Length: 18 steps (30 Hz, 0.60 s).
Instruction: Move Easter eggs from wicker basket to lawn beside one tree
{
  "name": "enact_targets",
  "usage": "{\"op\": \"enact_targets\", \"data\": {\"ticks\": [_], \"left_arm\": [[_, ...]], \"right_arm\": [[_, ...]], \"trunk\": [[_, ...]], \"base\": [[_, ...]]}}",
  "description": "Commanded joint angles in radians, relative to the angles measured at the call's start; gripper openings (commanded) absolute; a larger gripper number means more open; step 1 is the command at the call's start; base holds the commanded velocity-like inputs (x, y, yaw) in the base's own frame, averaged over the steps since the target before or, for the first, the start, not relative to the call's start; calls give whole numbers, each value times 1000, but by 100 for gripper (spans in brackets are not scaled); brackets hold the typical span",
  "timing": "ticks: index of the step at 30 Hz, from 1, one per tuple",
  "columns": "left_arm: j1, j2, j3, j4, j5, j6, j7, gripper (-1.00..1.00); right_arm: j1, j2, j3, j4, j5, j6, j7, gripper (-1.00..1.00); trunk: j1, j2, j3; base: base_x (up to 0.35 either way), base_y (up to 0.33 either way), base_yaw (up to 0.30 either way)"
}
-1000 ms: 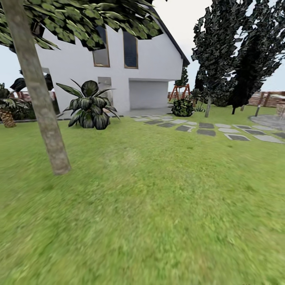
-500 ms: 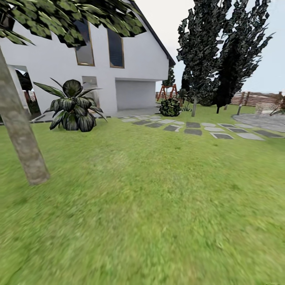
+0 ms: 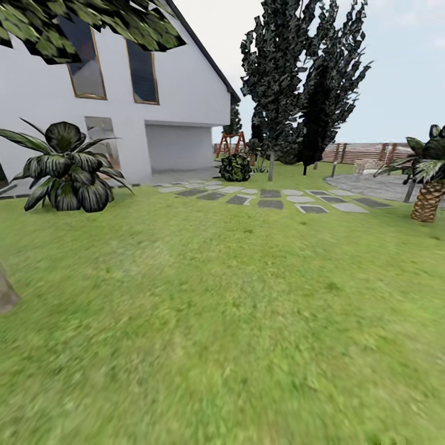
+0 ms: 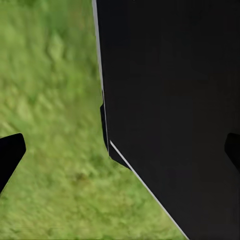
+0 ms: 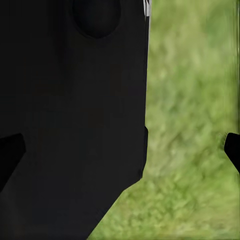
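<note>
The eggs and the wicker basket are out of view. The lawn (image 3: 235,321) spreads wide in the head view. At that view's far left edge stands the base of a pale tree trunk (image 3: 5,295), with its leafy crown (image 3: 93,21) overhead. My left gripper (image 4: 120,152) is open, its dark fingertips (image 4: 10,155) far apart over grass and the robot's black body. My right gripper (image 5: 120,152) is open too, fingertips (image 5: 232,150) spread wide, with nothing between them.
A white house (image 3: 179,93) stands at the back left with a broad-leaved plant (image 3: 65,170) in front. Stepping stones (image 3: 272,201) cross the grass. Dark cypress-like trees (image 3: 296,80) and a slat fence (image 3: 364,151) lie behind. A small palm (image 3: 428,191) stands at the right.
The head camera has swung to the right: the trunk slid to the left edge, the house and stones shifted left, and the palm came into view.
</note>
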Motion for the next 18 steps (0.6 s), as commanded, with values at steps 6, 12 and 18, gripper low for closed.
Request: {"op": "enact_targets", "data": {"ticks": [6, 12, 18], "left_arm": [[1, 0, 1, -1, -4, 4, -9, 100], [1, 1, 2, -1, -3, 7, -9, 100], [1, 1, 3, -2, -3, 8, -8, 100]], "right_arm": [[0, 0, -1, 0, 0, 2, -1, 100], [0, 0, -2, 0, 0, 2, -2, 100], [0, 0, -1, 0, 0, 2, -2, 100]], "trunk": [[0, 0, -1], [0, 0, -1], [0, 0, -1]], "base": [[132, -63, -227], [325, -3, -108], [338, 0, -86]]}}
